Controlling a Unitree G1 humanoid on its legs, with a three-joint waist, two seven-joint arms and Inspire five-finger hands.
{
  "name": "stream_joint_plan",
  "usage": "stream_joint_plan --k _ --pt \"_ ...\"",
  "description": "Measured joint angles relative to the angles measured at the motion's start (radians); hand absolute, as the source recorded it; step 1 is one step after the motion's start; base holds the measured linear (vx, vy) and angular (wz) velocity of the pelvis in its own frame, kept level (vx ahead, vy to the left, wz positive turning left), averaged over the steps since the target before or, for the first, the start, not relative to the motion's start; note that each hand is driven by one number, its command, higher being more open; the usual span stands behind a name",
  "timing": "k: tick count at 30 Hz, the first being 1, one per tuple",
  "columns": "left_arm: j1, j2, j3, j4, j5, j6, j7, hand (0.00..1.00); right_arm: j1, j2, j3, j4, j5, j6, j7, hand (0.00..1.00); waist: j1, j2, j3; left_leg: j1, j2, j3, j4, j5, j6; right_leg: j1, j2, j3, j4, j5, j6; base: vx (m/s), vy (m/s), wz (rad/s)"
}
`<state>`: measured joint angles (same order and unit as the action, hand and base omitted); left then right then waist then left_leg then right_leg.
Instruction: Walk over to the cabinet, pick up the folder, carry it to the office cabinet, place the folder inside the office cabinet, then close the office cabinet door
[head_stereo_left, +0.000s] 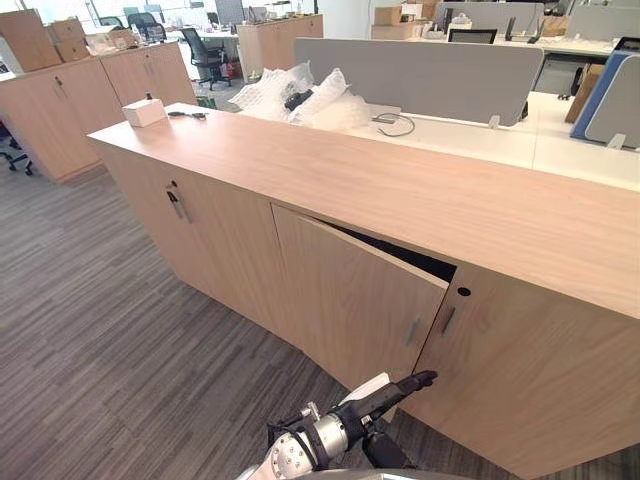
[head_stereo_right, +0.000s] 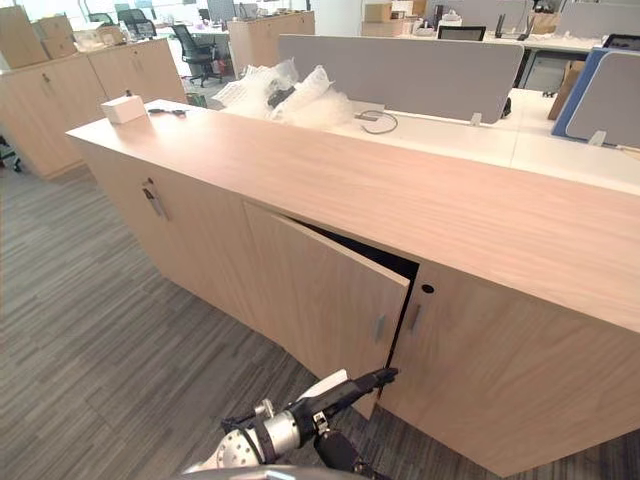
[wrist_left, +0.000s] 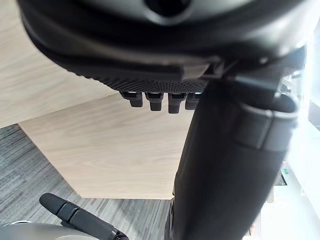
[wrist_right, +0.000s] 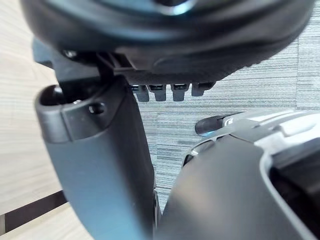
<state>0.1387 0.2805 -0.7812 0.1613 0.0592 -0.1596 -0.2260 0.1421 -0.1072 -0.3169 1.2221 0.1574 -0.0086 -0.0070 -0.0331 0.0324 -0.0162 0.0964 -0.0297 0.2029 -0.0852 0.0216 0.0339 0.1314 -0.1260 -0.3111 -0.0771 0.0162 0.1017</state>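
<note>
Your left hand (head_stereo_left: 390, 392) is low in front of the cabinet (head_stereo_left: 540, 380), fingers straight and empty. The tips aim at the lower corner of the door (head_stereo_left: 350, 290) just ahead; touching or not, you cannot tell. That door stands ajar, with a dark gap along its top edge. Cabinet front: three doors, three handles, two keyholes (head_stereo_left: 463, 292). Your right hand (wrist_right: 165, 45): fingers (wrist_right: 157, 92) loose in a row, holding nothing. Where the folder is, you cannot tell. Far beyond the left hand, on the cabinet top: one small white box (head_stereo_left: 145, 112).
</note>
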Motion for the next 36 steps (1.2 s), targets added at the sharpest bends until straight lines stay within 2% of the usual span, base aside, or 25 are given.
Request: stream_joint_plan --k 8,11,14,16,18,20,21,23,25,26,27,28,29,34,36 --pt "0.004 -0.029 0.040 0.210 -0.110 0.035 0.007 1.00 -0.011 0.006 0.028 -0.003 0.001 -0.001 -0.010 1.00 -0.004 -0.019 0.027 0.026 0.008 0.001 0.000 -0.003 -0.009 0.030 0.008 -0.007 -0.008 -0.001 -0.004 -0.04 -0.025 0.00" --pt "0.030 -0.060 0.141 0.338 -0.156 0.043 0.013 1.00 -0.012 0.013 0.028 -0.008 0.001 -0.001 -0.015 1.00 -0.004 -0.029 0.034 0.029 0.013 0.015 0.005 -0.008 -0.016 0.030 0.010 0.008 -0.010 0.000 -0.005 -0.05 0.000 -0.13" --pt "0.044 -0.069 0.261 0.453 -0.234 0.061 0.046 1.00 -0.016 0.027 0.027 -0.010 0.006 -0.005 -0.018 1.00 0.002 -0.051 0.053 -0.002 0.033 0.034 0.092 -0.056 -0.029 0.030 0.019 0.024 -0.008 0.000 -0.012 -0.03 -0.040 -0.18" --pt "0.045 -0.073 0.337 0.529 -0.255 0.066 0.059 1.00 -0.018 0.033 0.027 -0.010 0.029 -0.008 -0.019 1.00 0.002 -0.056 0.063 -0.057 0.064 0.036 0.218 -0.121 -0.038 0.028 0.033 0.029 -0.002 -0.008 -0.023 -0.01 -0.077 -0.10" --pt "0.046 -0.099 0.465 0.583 -0.328 0.075 0.085 1.00 -0.017 0.023 0.023 -0.009 0.068 -0.015 -0.019 1.00 0.007 -0.031 0.076 -0.132 0.146 0.039 0.422 -0.231 -0.058 0.030 0.079 0.049 0.014 -0.024 -0.040 0.02 -0.061 -0.25" --pt "0.045 -0.118 0.554 0.622 -0.382 0.072 0.117 1.00 -0.015 0.021 0.019 -0.007 0.090 -0.016 -0.023 1.00 0.019 -0.018 0.080 -0.173 0.198 0.030 0.544 -0.266 -0.082 0.033 0.116 0.070 0.018 -0.026 -0.055 0.05 -0.072 -0.35" --pt "0.041 -0.120 0.579 0.641 -0.396 0.072 0.136 1.00 -0.015 0.023 0.010 -0.004 0.095 -0.017 -0.026 1.00 0.024 -0.020 0.083 -0.195 0.217 0.001 0.606 -0.271 -0.090 0.037 0.133 0.083 0.020 -0.024 -0.061 0.06 -0.080 -0.33" --pt "0.032 -0.127 0.608 0.662 -0.405 0.073 0.139 1.00 -0.021 0.023 0.001 0.002 0.121 -0.018 -0.027 1.00 0.027 -0.011 0.105 -0.198 0.215 -0.081 0.658 -0.271 -0.091 0.059 0.147 0.097 0.022 -0.023 -0.063 0.04 -0.048 -0.24" --pt "0.028 -0.152 0.652 0.666 -0.445 0.072 0.139 1.00 -0.042 0.012 -0.014 0.010 0.121 -0.019 -0.028 1.00 0.032 0.001 0.130 -0.201 0.179 -0.220 0.707 -0.285 -0.092 0.079 0.147 0.138 0.031 -0.022 -0.066 0.01 0.046 -0.43" --pt "0.029 -0.163 0.667 0.668 -0.448 0.070 0.141 1.00 -0.045 0.006 -0.015 0.011 0.121 -0.019 -0.028 1.00 0.036 0.009 0.131 -0.190 0.159 -0.279 0.690 -0.299 -0.104 0.076 0.146 0.153 0.036 -0.021 -0.067 -0.02 0.150 -0.82" --pt "0.034 -0.200 0.704 0.681 -0.464 0.056 0.149 1.00 -0.053 -0.013 -0.015 0.010 0.121 -0.020 -0.025 1.00 0.050 0.045 0.129 -0.142 0.119 -0.433 0.592 -0.311 -0.121 0.050 0.154 0.198 0.057 -0.022 -0.065 -0.03 0.151 -0.79" --pt "0.031 -0.209 0.723 0.698 -0.464 0.051 0.151 1.00 -0.056 -0.016 -0.015 0.010 0.121 -0.022 -0.025 1.00 0.053 0.051 0.127 -0.121 0.119 -0.465 0.556 -0.324 -0.125 0.043 0.157 0.215 0.059 -0.020 -0.062 -0.03 0.176 -0.79" --pt "0.025 -0.212 0.746 0.731 -0.466 0.047 0.154 1.00 -0.065 -0.012 -0.013 0.010 0.121 -0.023 -0.027 1.00 0.056 0.049 0.128 -0.101 0.111 -0.471 0.521 -0.325 -0.109 0.037 0.156 0.234 0.056 -0.018 -0.058 -0.05 0.192 -0.56" --pt "0.035 -0.215 0.929 0.853 -0.530 0.050 0.200 1.00 -0.032 0.022 -0.018 0.008 0.121 -0.027 -0.026 1.00 0.060 -0.002 0.105 -0.072 0.095 -0.397 0.460 -0.314 -0.090 0.018 0.120 0.298 0.045 -0.005 -0.045 -0.01 0.131 -0.38" --pt "0.041 -0.210 0.956 0.882 -0.502 0.047 0.209 1.00 -0.017 0.024 -0.024 0.008 0.121 -0.027 -0.025 1.00 0.060 -0.006 0.097 -0.040 0.081 -0.380 0.403 -0.287 -0.077 0.019 0.104 0.307 0.045 -0.004 -0.039 0.05 0.031 -0.12"
